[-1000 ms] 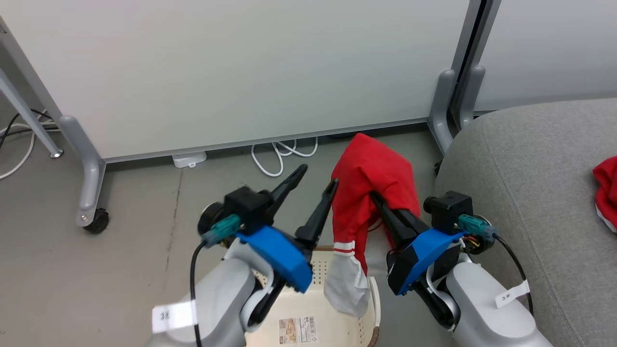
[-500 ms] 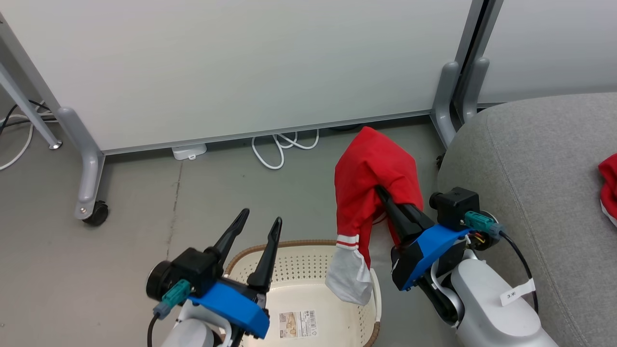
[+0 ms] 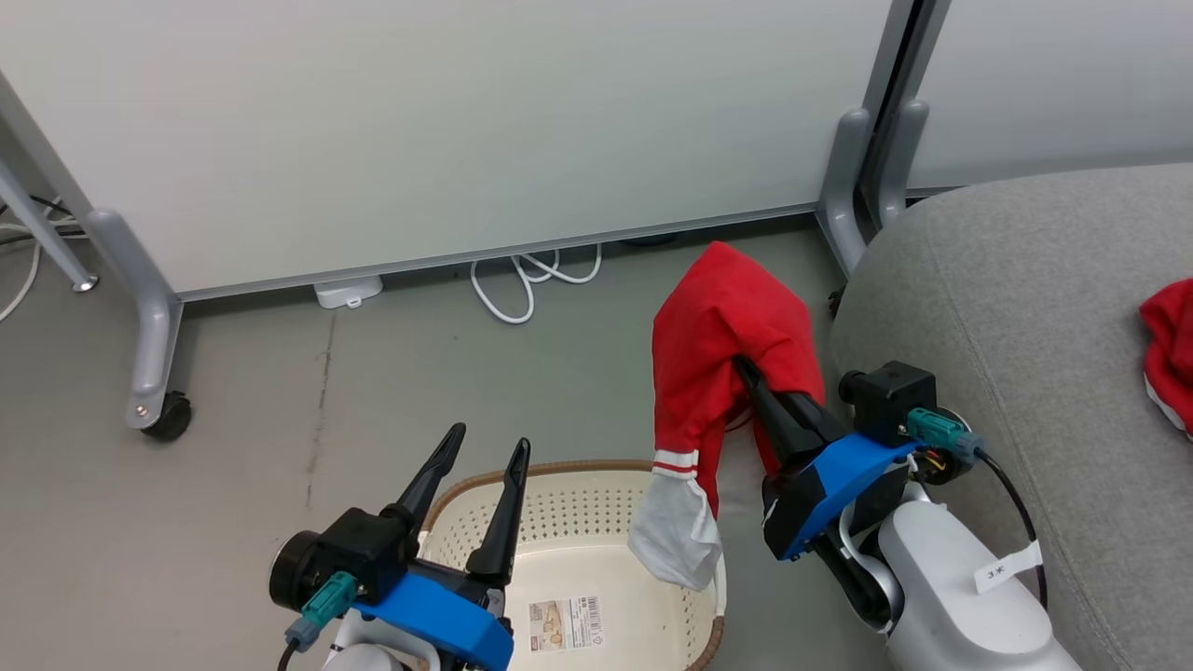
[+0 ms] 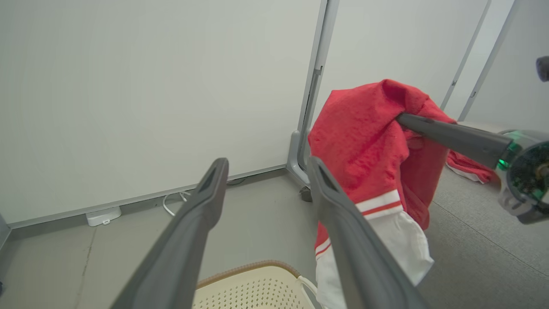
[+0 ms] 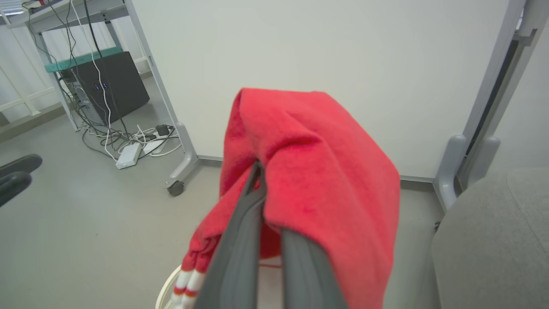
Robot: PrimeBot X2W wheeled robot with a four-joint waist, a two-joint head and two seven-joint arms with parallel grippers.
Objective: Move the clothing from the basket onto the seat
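Grey floor, clothing clamped in right end effector

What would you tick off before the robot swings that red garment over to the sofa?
1. Grip: right jaws shut on red garment: ok.
2. Garment's white end clear of the basket: cannot tell; it hangs over the rim.
3. Spare arm: left jaws open, apart from garment: ok.
4. Bare room on seat beside the other red piece: ok.
5. Nothing left in basket: cannot tell; partly hidden.
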